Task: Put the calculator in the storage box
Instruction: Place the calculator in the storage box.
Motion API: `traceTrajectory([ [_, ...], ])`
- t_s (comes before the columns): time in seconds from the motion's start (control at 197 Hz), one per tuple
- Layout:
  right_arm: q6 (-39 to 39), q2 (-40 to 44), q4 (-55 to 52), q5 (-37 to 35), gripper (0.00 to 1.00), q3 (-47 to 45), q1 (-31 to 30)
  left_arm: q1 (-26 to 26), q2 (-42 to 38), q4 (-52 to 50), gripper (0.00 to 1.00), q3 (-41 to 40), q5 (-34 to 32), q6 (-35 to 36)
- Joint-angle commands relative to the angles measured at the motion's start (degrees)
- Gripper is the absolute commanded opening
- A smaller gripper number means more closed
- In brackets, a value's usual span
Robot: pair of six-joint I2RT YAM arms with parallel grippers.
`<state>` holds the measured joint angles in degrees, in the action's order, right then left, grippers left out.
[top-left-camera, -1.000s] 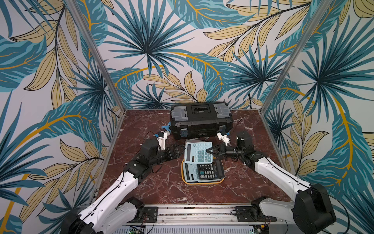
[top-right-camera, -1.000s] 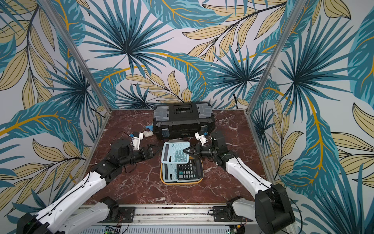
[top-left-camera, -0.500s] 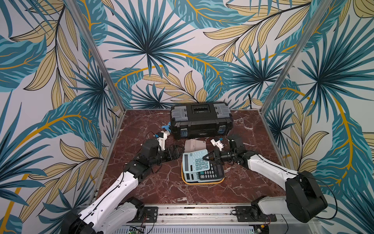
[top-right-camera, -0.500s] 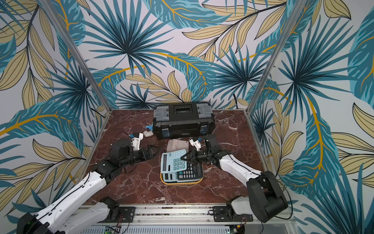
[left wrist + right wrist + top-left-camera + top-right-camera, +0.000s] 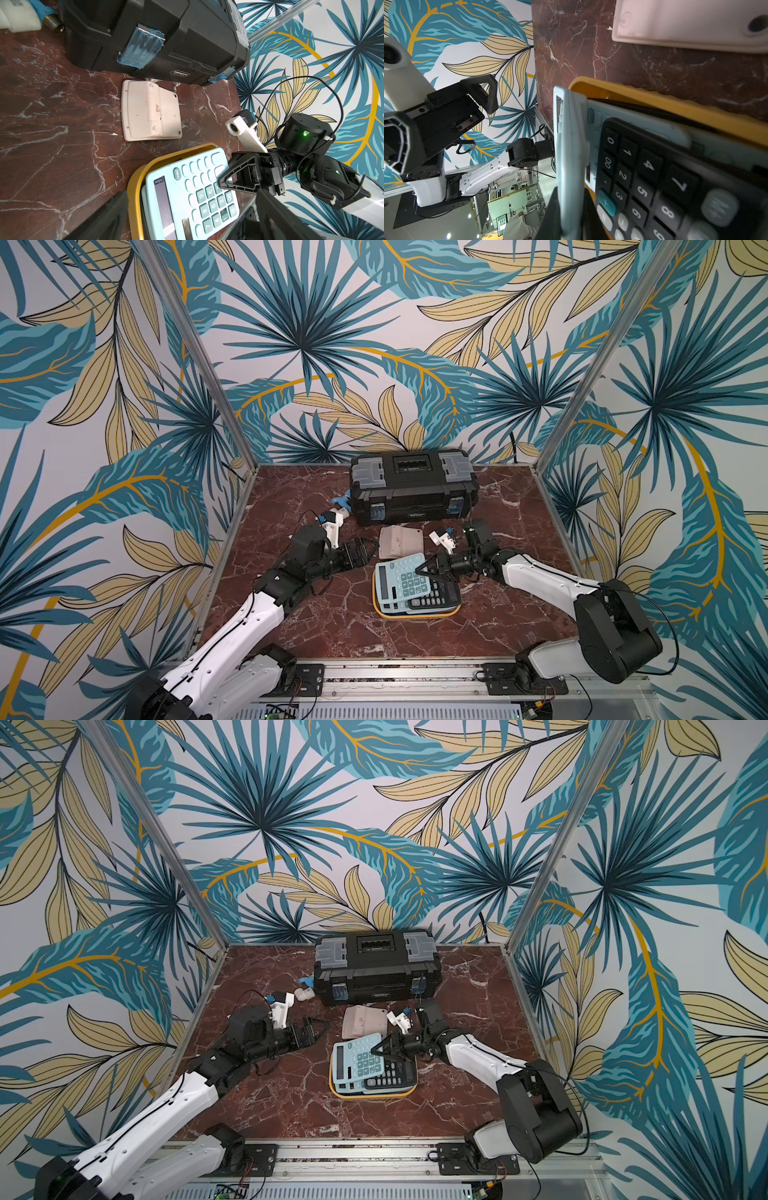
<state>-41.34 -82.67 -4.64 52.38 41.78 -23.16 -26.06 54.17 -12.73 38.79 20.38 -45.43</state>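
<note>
The storage box, a shallow yellow-orange tray, sits at mid-table in both top views. It holds a black calculator lying on a light blue one. A second light blue calculator lies tilted across them, its far end over the tray's rim. My right gripper is shut on that calculator's right edge; the right wrist view shows the edge pinched between the fingers of the gripper. My left gripper hovers open left of the tray, holding nothing.
A black toolbox stands at the back. A pale pink calculator lies face down between it and the tray. Small white and blue parts lie at the toolbox's left end. Metal posts and patterned walls bound the table.
My right gripper has brought the light blue calculator forward and down onto the tray's contents, uncovering the pink calculator behind. The left arm has stayed still.
</note>
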Motion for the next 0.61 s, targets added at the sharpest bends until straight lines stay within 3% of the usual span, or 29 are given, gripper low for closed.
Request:
traceTrajectory([
  [0.0, 1.4, -0.7, 0.7, 1.7, 0.00, -0.6, -0.3, -0.1, -0.4, 0.1, 1.00, 1.6, -0.3, 0.7],
  [0.605, 2.8, -1.5, -0.5, 1.7, 0.09, -0.9, -0.3, 0.0, -0.5, -0.1, 1.00, 1.6, -0.3, 0.7],
])
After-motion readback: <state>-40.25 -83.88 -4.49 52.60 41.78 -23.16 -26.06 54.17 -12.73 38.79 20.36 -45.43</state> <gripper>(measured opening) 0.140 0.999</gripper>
